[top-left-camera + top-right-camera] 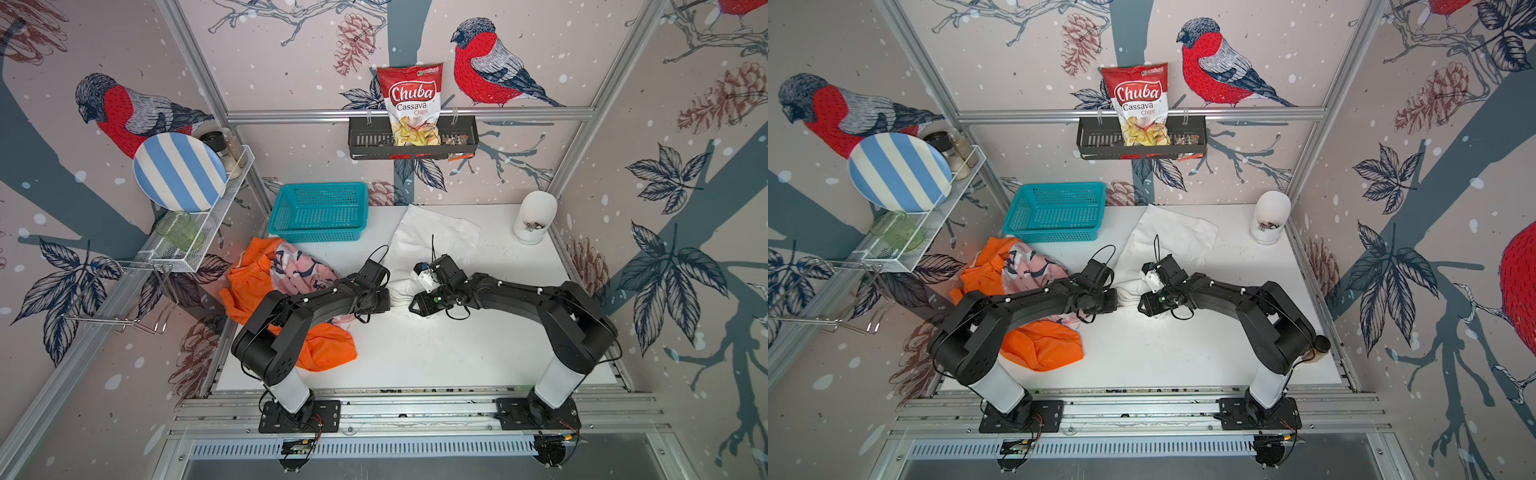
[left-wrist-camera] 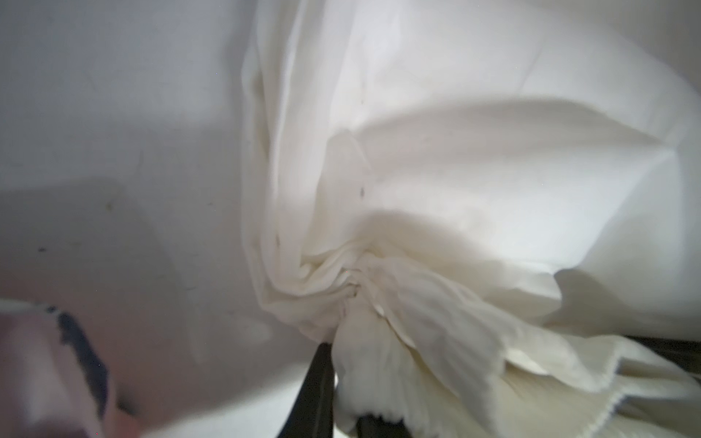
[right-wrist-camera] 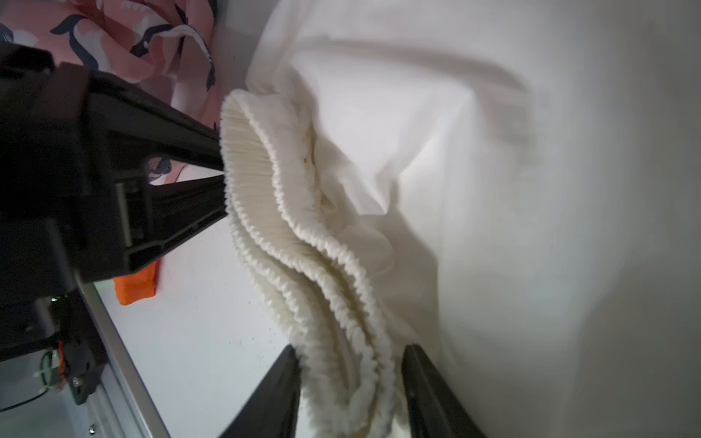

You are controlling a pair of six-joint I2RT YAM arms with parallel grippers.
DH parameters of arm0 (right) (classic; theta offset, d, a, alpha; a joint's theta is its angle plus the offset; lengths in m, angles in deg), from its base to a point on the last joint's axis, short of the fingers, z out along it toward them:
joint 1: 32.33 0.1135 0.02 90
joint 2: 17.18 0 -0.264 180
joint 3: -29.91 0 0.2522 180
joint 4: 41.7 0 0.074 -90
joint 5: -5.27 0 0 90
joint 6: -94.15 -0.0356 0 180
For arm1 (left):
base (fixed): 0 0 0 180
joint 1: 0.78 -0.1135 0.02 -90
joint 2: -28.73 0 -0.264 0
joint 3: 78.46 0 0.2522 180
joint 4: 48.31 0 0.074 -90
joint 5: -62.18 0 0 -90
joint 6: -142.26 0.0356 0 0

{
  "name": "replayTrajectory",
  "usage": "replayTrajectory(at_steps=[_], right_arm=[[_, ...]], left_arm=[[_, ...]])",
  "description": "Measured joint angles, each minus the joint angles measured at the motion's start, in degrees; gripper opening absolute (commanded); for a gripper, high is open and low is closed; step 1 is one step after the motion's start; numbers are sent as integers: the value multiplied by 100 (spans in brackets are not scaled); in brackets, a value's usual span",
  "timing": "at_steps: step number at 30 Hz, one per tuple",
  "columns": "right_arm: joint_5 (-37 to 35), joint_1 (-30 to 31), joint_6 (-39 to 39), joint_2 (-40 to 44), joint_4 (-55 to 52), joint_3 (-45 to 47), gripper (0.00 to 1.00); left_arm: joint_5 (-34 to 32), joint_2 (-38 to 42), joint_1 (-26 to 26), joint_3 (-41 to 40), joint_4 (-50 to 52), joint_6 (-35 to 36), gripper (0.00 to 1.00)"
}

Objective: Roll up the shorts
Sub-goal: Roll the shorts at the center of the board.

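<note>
White shorts (image 1: 432,237): spread on the surface (image 1: 457,357), legs running away from both tools toward the back wall, waist end nearest them.
Waistband (image 3: 303,242): rippled and slack between the two tools, one end at each.
Left tool (image 3: 223,167): clenched on its end of the waistband, with cloth bunched at the tips. I'd judge it pins that corner so a roll can start straight.
Right tool (image 3: 351,379): jaws apart, straddling the other end and gripping nothing. It looks to be between grips.
Stage: no roll formed yet, by my reading.
Pink shorts (image 1: 299,266): crumpled behind the left tool, lying on the orange shorts (image 1: 328,349). The heap seems parked aside for later.
Basket (image 1: 316,235): teal, beyond the left tool at the back of the surface, with nothing in it. Perhaps it is meant for finished rolls.
Wall tray (image 1: 365,141): black, high on the back wall, holding a chips bag (image 1: 409,104) and small packets.
Rack (image 1: 232,183): wire, far out past the left tool, carrying a striped plate (image 1: 178,172), a green glass (image 1: 180,232) and shakers.
Jar (image 1: 534,220): white, past the right tool. Its contents are too small to tell.
</note>
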Motion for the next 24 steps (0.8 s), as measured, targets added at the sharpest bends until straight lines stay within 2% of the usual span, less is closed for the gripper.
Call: replayTrajectory(at_steps=[4, 8, 12, 19, 21, 24], right_arm=[[-621, 457, 468, 245, -55, -195, 63], [-789, 483, 850, -28, -26, -516, 65], [-625, 437, 1097, -402, 66, -662, 66], [26, 448, 1084, -302, 485, -332, 70], [-35, 527, 940, -216, 693, -175, 72], [-680, 931, 828, -52, 1014, 83, 78]], left_arm=[[4, 31, -4, -4, -4, 52, 13], [9, 195, -17, -7, 9, 52, 10], [79, 365, -42, -7, 31, 50, 9], [170, 621, -44, 146, 122, -46, 8], [247, 632, -44, 168, 129, -55, 8], [341, 664, -44, 166, 197, -94, 8]])
